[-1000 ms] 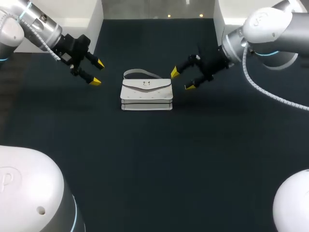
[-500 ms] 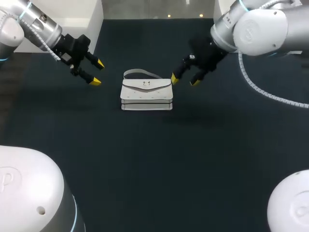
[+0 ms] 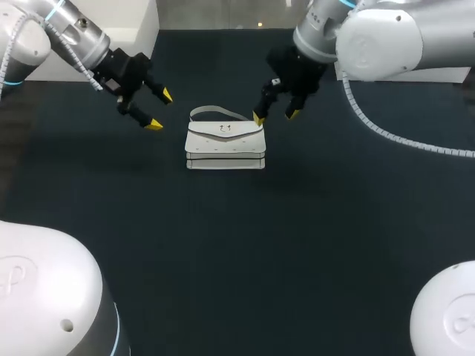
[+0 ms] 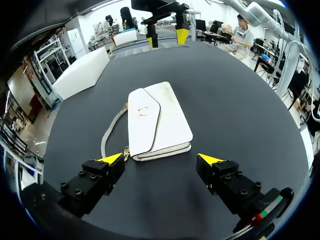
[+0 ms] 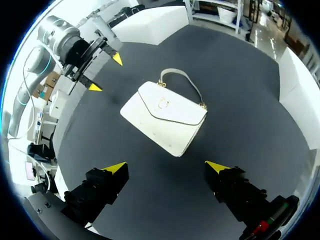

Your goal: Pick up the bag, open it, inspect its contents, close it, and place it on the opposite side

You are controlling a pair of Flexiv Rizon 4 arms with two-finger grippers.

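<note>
White flap handbag (image 3: 225, 141) lies flat on the dark table (image 3: 223, 259) in the head view, near the middle and toward the far side. Its flap is closed and its pale grey strap (image 3: 215, 111) curves along the far edge. The left gripper (image 3: 160, 110) hangs to the bag's left, apart from it, fingers spread and empty. The right gripper (image 3: 274, 116) is at the bag's far right corner, fingers also apart. One yellow tip is close to the strap's end, but I cannot tell whether it touches.

In the left wrist view, the handbag (image 4: 157, 120) lies just ahead of the left gripper (image 4: 161, 159), whose spread fingers hold nothing. The right gripper (image 4: 167, 38) hangs beyond the bag.

In the right wrist view, the handbag (image 5: 167, 117) lies ahead of the right gripper (image 5: 165, 166), which is wide open. The left gripper (image 5: 106, 73) is beyond the bag.
</note>
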